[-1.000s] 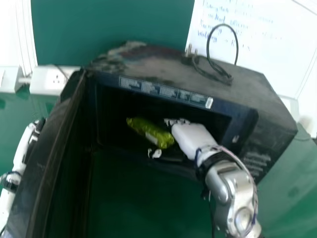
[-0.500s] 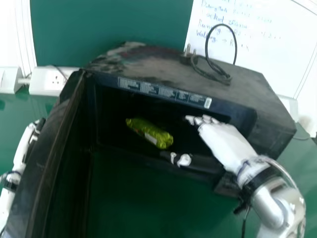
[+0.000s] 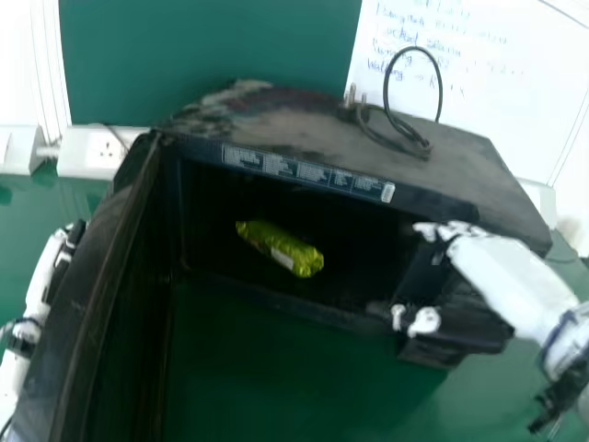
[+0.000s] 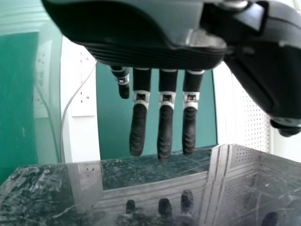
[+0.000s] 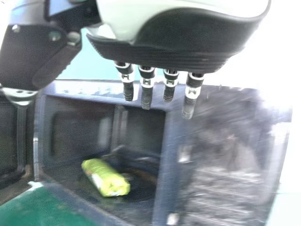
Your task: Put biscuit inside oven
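Biscuit: the green-wrapped biscuit [image 3: 281, 250] is lodged inside the oven [image 3: 442, 152], laid on its side on the cavity floor, touched by neither hand.
Right hand: the right hand [image 3: 502, 276] is held before the control panel, fingers extended, nothing gripped; whether the panel is touched cannot be told.
Withdrawal: the step is judged to be the clearing of this hand; it is best drawn outward from the oven front, fingers kept straight and thumb kept off the lower rim.
Door: the door [image 3: 97, 276] is swung wide; no closing is asked for, but if wanted, it should be pushed slowly from its outer side once the way is free.
Left hand: the left hand [image 4: 150, 54] is poised beyond the door, fingers straight, empty.
Risk: by a hurried sweep, the panel edge could be caught and the oven nudged along the surface [image 3: 267, 368].
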Available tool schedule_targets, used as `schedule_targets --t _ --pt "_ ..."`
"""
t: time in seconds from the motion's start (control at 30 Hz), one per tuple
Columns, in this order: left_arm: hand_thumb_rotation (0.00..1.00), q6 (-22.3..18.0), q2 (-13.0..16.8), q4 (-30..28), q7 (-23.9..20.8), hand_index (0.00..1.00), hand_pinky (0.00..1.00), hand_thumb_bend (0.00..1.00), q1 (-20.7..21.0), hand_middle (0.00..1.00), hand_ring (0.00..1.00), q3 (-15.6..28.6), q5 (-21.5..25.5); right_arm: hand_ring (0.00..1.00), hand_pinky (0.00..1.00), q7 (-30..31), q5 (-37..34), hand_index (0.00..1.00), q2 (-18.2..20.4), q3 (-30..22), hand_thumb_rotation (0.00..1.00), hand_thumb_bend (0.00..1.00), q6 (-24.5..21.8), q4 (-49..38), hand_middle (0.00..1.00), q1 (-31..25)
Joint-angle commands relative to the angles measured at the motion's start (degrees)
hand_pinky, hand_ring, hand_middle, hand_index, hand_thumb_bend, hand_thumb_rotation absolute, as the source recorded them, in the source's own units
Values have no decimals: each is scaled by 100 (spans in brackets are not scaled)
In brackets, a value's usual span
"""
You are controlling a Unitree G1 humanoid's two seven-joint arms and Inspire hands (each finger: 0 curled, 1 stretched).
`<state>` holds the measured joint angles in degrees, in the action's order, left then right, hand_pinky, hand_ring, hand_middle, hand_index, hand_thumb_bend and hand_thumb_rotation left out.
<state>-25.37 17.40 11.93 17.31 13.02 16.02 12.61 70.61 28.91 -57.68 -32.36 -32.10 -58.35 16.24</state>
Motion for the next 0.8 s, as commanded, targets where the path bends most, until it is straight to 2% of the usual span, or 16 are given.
schedule_targets --t 0.0,0.13,0.2,0.3,0.37,0.43,0.5,0.57,0.63,0.67,0.7,0.77 --pt "7 -7 -4 -31 35 48 28 51 -7 42 36 11 109 91 83 119 -142 100 -185 -356 77 90 -308 -48 95 -114" --pt "7 90 -28 -257 114 48 28 51 -64 41 37 -5 262 93 80 213 -168 100 -465 -821 73 92 -750 20 97 -256" --pt "7 110 -22 -329 155 48 28 51 -89 41 37 -14 326 94 82 158 -293 100 -462 -987 70 92 -1068 62 99 -241" --pt "7 27 -2 -436 261 48 28 51 -137 41 36 -34 333 92 79 111 -245 100 -586 -1335 73 98 -1107 274 97 -421" --pt "7 -34 10 -587 331 48 28 51 -183 42 35 -75 278 88 74 -177 -86 99 -513 -1419 73 100 -1066 352 94 -528" --pt "7 -74 19 -753 398 48 28 51 -231 42 35 -122 225 84 72 -452 96 97 -431 -1423 72 100 -1232 381 91 -604" --pt "7 -125 16 -881 488 48 28 51 -266 41 36 -175 260 80 64 -693 326 96 -416 -1394 72 100 -1311 390 89 -732" --pt "7 -157 22 -1045 545 48 28 51 -316 41 36 -240 240 84 71 -984 506 95 -334 -1319 70 99 -1325 397 89 -811" --pt "6 -246 18 -1202 566 48 28 51 -365 41 35 -312 153 85 73 -1374 689 94 -216 -1098 68 99 -1305 376 90 -839" --pt "7 -320 12 -1263 599 48 28 51 -378 41 35 -358 134 83 69 -1533 704 93 -146 -1001 66 100 -1329 369 87 -812" --pt "6 -345 -5 -1347 603 48 27 51 -399 41 35 -409 113 82 69 -1665 701 93 -113 -953 65 100 -1215 402 88 -828" --pt "6 -284 -32 -1606 542 48 27 51 -477 40 34 -526 1 81 67 -1854 728 92 -84 -874 68 100 -1107 477 86 -857"
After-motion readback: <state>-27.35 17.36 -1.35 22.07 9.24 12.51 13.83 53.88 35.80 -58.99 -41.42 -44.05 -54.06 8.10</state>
